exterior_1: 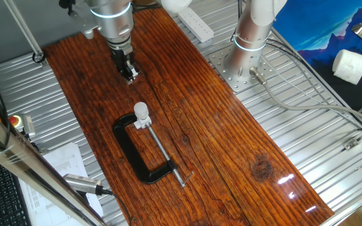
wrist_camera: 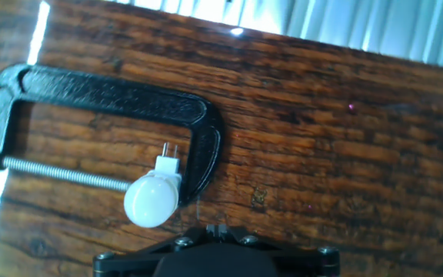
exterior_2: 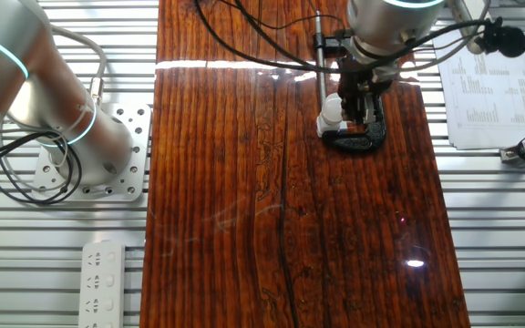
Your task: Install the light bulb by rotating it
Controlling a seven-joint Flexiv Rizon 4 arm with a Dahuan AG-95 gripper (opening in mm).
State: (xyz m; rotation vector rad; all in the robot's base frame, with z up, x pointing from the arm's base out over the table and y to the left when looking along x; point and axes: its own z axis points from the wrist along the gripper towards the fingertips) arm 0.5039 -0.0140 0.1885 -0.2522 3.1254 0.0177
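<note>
Black and blurred at the bottom rim of the hand view sits the body of the tool (exterior_1: 129, 73); its fingers do not show there, but they stand pressed together. It holds nothing and hangs above the table, near the bulb but apart from it.

Going from left to right in the hand view: the black cast-iron C-clamp (wrist_camera: 114, 96) lies flat on the dark reddish plank table (wrist_camera: 344, 154), its silvery threaded screw (wrist_camera: 60, 173) running in from the left edge. At the screw's tip a small white socket block (wrist_camera: 165, 161) is gripped against the clamp's curved jaw, probably so it will not turn while the bulb is twisted. On the socket sits the small white frosted round light bulb (wrist_camera: 151, 202), pointing toward the camera, free on all sides.

Right of the clamp the planks are bare as far as the metal slats. The clamp frame lies just beside the bulb, so I judge fingers closing around it have more room across the screw than along it.
</note>
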